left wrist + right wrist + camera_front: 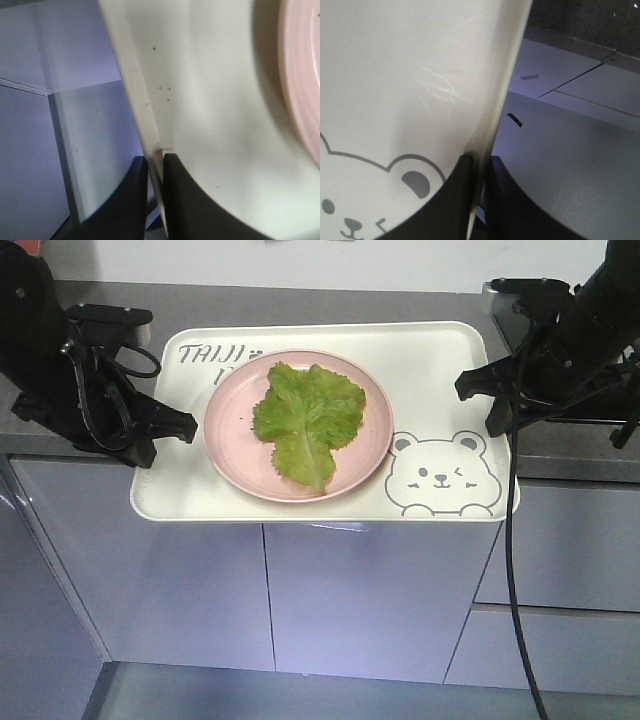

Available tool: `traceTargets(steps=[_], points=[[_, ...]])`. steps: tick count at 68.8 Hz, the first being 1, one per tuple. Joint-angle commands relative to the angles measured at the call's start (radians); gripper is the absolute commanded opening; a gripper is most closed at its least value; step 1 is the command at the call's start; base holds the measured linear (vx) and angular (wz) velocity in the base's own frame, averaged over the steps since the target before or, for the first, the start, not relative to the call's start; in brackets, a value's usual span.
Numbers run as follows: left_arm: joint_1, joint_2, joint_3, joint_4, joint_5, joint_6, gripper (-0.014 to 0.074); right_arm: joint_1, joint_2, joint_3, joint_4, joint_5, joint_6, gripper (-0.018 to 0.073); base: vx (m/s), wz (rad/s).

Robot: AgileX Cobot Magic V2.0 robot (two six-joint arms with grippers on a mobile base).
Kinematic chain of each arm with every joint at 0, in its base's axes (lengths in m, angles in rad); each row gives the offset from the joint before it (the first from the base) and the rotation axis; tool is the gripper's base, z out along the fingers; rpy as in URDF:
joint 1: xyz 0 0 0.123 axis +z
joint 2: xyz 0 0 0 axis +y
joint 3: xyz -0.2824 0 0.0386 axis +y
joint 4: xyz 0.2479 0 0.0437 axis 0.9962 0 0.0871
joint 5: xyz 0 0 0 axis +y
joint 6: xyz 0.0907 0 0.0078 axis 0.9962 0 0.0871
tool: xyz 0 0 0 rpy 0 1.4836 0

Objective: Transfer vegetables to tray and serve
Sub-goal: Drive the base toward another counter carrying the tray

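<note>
Cream tray (430,360) overhangs grey counter (300,305), bearing pink plate (225,440).

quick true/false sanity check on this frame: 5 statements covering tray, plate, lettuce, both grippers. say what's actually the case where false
1. The lettuce leaf lies on the pink plate. True.
2. The pink plate stands on the counter beside the tray. False: it stands on the tray, over part of the lettering.
3. The left gripper and the right gripper are each shut on the tray's rim, at opposite ends. True; both wrist views show the rim pinched between the fingers.
4. The plate hides the bear drawing. False: the bear is uncovered, at the corner near the right gripper.
5. The tray lies wholly over the counter. False: its near edge juts out past the counter's front.
</note>
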Motion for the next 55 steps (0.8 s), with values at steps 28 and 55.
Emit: traceTargets(steps=[28, 55], points=[[-0.019, -0.05, -0.029, -0.086, -0.077, 0.026, -0.0006, 0.014, -0.059, -0.029, 0.096, 0.018, -0.041, -0.0008, 0.1, 0.08], [-0.019, -0.05, -0.029, -0.086, -0.077, 0.026, -0.0006, 0.014, -0.059, -0.029, 0.096, 0.018, -0.041, -0.0008, 0.11, 0.01]])
